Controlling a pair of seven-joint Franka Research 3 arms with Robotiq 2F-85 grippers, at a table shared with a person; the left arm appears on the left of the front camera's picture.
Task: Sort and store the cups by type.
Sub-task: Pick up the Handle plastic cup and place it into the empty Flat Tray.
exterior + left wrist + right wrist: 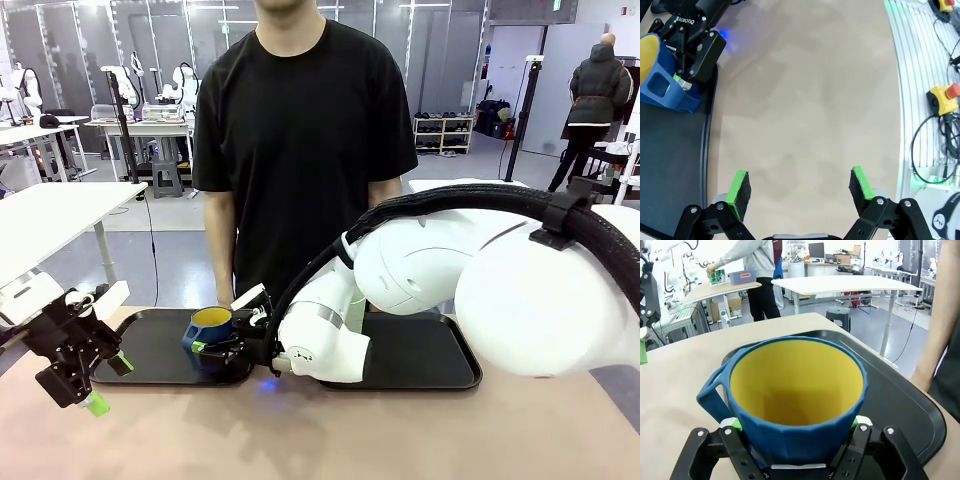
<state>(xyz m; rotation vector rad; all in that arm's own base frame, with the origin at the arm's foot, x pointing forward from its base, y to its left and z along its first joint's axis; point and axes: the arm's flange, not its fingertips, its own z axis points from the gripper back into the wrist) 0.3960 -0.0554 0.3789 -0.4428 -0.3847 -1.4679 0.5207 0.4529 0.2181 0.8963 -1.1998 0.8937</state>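
1. While the right claw (222, 348) stands closed on the short dark blue plastic mug with the yellow inside and side handle (210, 328), that mug sits low over the left-hand black tray (160, 345) – whether it rests on the tray floor or hangs just above it I cannot tell.
2. In the right wrist view the mug (796, 395) sits between the green pads (731, 424), its body pinched from both sides, its handle sticking out to one side; the mug is empty, with only its yellow bottom to be seen.
3. The left claw (100, 385) hangs wide open over the bare tan table (330, 430), near the left tray's outer edge, and grips nothing; the left wrist view has its two green fingertips (738, 186) well apart above the bare tabletop.
4. Progress, as I judge it: one cup is being placed or lifted at the left tray, so the sort is in hand but not closed out – the mug is not yet let go.
5. Containers: two black trays lie side by side between the robot and the person in the black shirt (300, 150). The right-hand black tray (430, 355) is bare where it can be seen, though the right arm hides part of it.
6. Left to do: free the mug and store any other cup by its type.
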